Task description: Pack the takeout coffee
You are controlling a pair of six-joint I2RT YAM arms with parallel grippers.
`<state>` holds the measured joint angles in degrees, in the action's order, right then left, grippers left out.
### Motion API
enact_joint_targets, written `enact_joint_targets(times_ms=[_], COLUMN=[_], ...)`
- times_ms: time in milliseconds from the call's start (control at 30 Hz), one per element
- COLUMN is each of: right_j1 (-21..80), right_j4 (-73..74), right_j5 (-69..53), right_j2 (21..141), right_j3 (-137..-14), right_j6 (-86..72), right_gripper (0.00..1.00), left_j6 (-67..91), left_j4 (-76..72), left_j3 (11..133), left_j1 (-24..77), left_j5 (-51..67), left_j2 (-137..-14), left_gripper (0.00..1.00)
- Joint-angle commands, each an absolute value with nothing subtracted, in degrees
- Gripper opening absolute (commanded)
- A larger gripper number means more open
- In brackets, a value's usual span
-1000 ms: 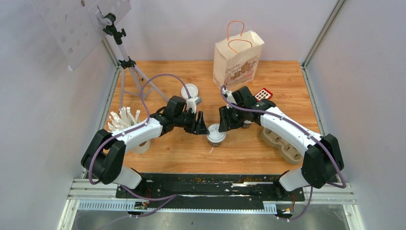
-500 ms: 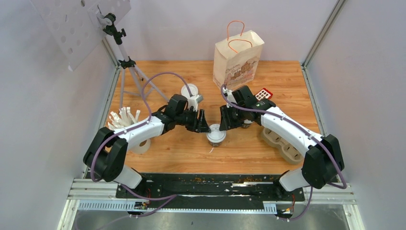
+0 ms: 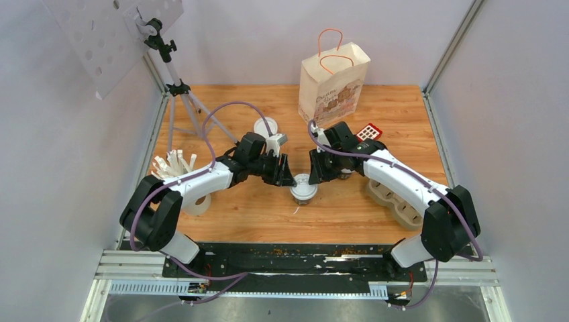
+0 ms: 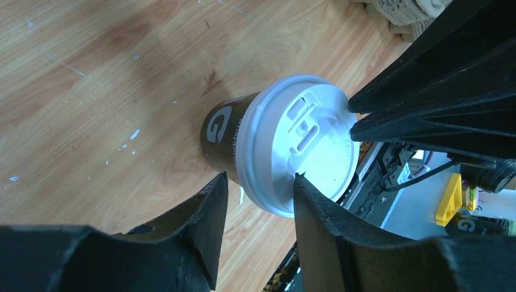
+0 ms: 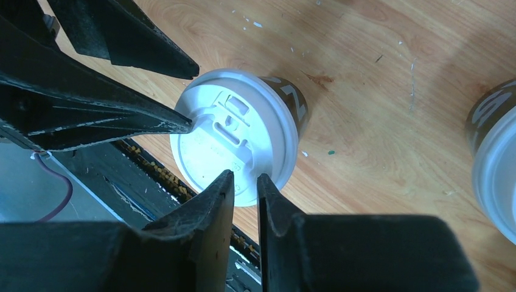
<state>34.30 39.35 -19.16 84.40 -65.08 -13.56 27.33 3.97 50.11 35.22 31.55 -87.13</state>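
One takeout coffee cup (image 3: 303, 190), dark brown with a white sip lid, stands upright on the wooden table between both arms. Seen from the left wrist, this cup (image 4: 292, 152) has my left gripper (image 4: 258, 182) open at its lid rim, one finger beside the cup wall and one over the lid. From the right wrist, my right gripper (image 5: 245, 177) is at the near edge of the same lid (image 5: 234, 137), jaws drawn to a narrow slit with the lid's rim between them. A second takeout coffee cup (image 5: 496, 167) shows at that view's right edge.
A paper bag (image 3: 333, 84) with orange handles stands at the back. A pulp cup carrier (image 3: 396, 199) lies under the right arm. A loose white lid (image 3: 266, 126), a tripod (image 3: 180, 90), a white fan-like stack (image 3: 171, 168) and a small red item (image 3: 369, 131) lie around.
My left gripper has stayed at the cup's lid edge and narrowed slightly. The right gripper's jaws have closed to a slit. The cup has stayed put.
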Motion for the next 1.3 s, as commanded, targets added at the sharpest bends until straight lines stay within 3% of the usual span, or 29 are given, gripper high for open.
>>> enact_joint_targets(times_ms=[0,833,1267], right_j1=[34.2,34.2,34.1], right_j4=[37.4,33.2,28.3], right_j5=[-19.3,-15.4,-19.7], right_j2=[85.1,84.8,87.2], right_j3=[-64.5,-56.7,-60.5], right_j6=[-14.3,-11.2,-5.2], right_gripper=[0.21,0.22,0.25], left_j6=[25.8,26.5,34.2], left_j4=[4.3,9.4,12.3], left_j3=[51.9,48.9,48.3], left_j1=[35.6,37.5,40.8], left_j5=[31.1,26.1,21.7], left_j2=[-87.8,-86.7,-81.4], left_gripper=[0.5,0.46,0.46])
